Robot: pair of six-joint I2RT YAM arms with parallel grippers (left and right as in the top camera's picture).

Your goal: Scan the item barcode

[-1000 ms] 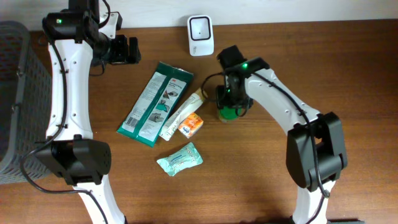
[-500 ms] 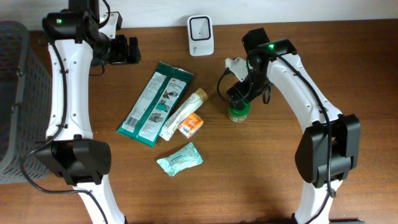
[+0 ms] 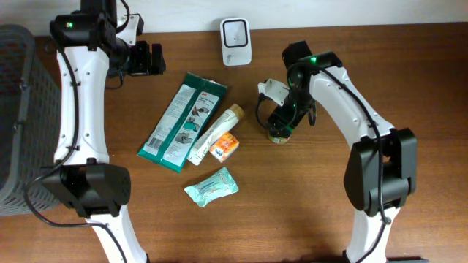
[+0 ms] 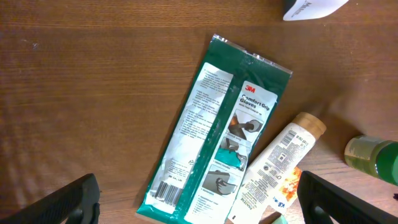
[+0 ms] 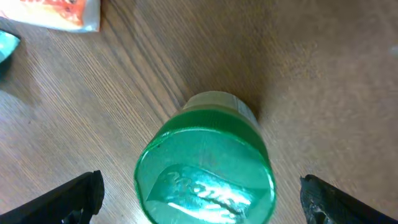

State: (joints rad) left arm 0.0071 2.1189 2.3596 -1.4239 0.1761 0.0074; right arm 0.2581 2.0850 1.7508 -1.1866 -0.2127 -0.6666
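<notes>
Currently, seemingly the pick-up step: green bottle point(image 5: 208, 162), upright right of centre overhead, stands ungripped between spread fingers of the right gripper point(image 5: 205, 198); left gripper point(image 4: 198, 200) likewise apart, empty; next: clamp, lift, show barcode to scanner point(image 3: 235, 32).

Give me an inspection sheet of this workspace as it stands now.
Surface: wooden table, no spills seen.
Job's things: white scanner at the far edge; green bottle on the table under the right gripper.
Clutter: gloves pack, tube, orange packet and teal packet, all lying flat.
Grippers: left gripper open, holding nothing; right gripper open, astride the bottle, not gripping it.
Cables: black cable looped at the right wrist.
Surroundings: grey basket at the left.
</notes>
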